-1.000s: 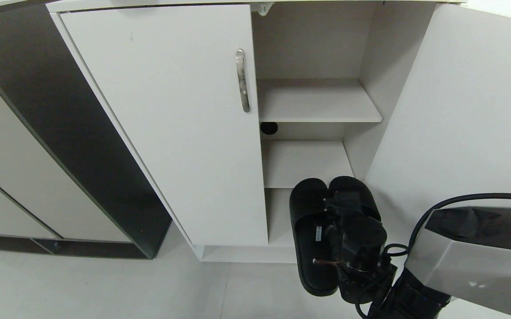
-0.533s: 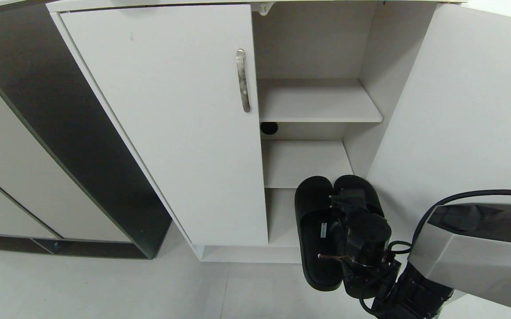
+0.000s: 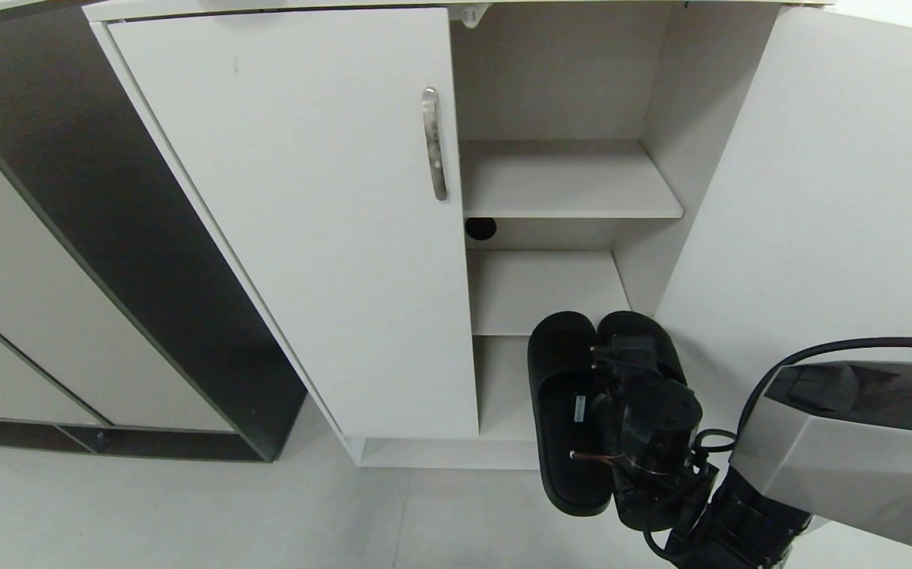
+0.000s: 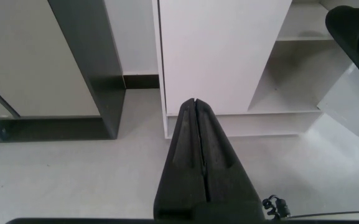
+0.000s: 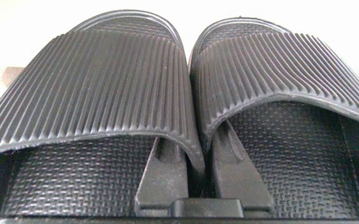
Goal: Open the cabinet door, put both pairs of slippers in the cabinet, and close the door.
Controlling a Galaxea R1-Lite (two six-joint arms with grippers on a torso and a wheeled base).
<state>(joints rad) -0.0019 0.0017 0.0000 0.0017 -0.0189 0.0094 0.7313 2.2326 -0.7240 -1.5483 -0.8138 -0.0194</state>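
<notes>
While the head view just has the pair of black ribbed rubber slippers (image 3: 563, 411) at lower centre-right, toes toward the open white wooden cabinet's (image 3: 551, 79) bottom compartment, the right wrist view gets the actual grip: the right gripper (image 5: 199, 177) has a finger under each strap, clamped on the two inner edges. Left wrist view has the left gripper (image 4: 195, 112) pressed together over the grey floor (image 4: 73, 174).

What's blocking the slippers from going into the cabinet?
Nothing visible. The right door is swung open, and the slippers, clamped in the right gripper, hang in front of the opening by the lower shelf. The closed left door is beside the path, not across it.
</notes>
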